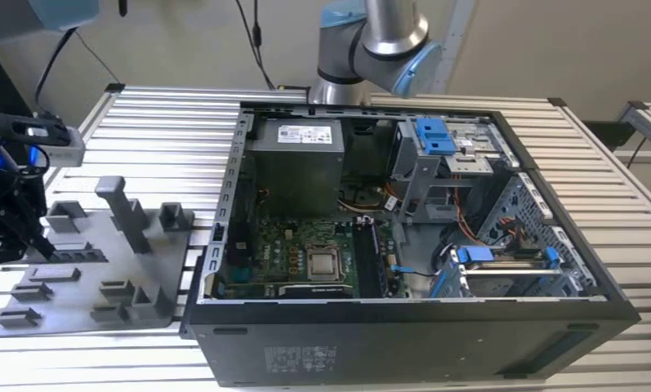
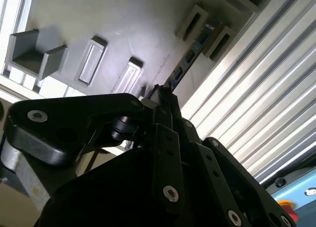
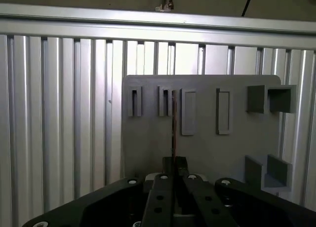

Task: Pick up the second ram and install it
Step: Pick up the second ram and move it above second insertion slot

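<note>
Both fingers of my gripper (image 3: 174,162) are pressed together on the second ram (image 3: 174,126). The first wrist view shows it edge-on as a thin dark line running out from my fingertips over the grey tray (image 3: 212,153); its far end lies at 1 of the tray's narrow slots, and I cannot tell whether it sits in that slot or hangs just clear of it. In the exterior view I am at the far left, above the tray, well apart from the open computer case (image 1: 412,347) and its motherboard (image 1: 292,253). My worry is the grip: I hold a long, flat stick by its 2 faces alone (how far along its length is hidden by my own fingers), so I judge it could swing or slip if it drags on the slot walls or on 1 of the tray's upright posts (image 1: 116,208). A tilted stick could also knock the case wall or miss its socket. As for writing, I see 2 printed patches, a white label (image 1: 309,132) on the grey power supply (image 1: 298,175) and pale print (image 1: 301,359) on the case's near panel; both are too small to read.
</note>
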### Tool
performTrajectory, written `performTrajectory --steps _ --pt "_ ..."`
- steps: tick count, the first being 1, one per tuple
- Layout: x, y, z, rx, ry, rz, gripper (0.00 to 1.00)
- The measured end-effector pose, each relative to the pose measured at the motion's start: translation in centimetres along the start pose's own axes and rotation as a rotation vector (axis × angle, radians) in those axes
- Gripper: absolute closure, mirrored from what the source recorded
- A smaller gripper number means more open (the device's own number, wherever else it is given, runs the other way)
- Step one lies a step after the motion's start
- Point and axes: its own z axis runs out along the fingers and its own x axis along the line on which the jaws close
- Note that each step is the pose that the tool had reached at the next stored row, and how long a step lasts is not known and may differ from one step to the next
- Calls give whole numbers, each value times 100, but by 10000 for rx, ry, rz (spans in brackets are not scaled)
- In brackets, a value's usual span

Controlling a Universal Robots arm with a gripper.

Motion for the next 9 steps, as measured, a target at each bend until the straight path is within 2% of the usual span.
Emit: performTrajectory --steps 9 --pt "-43 3 -150 0 0 0 86"
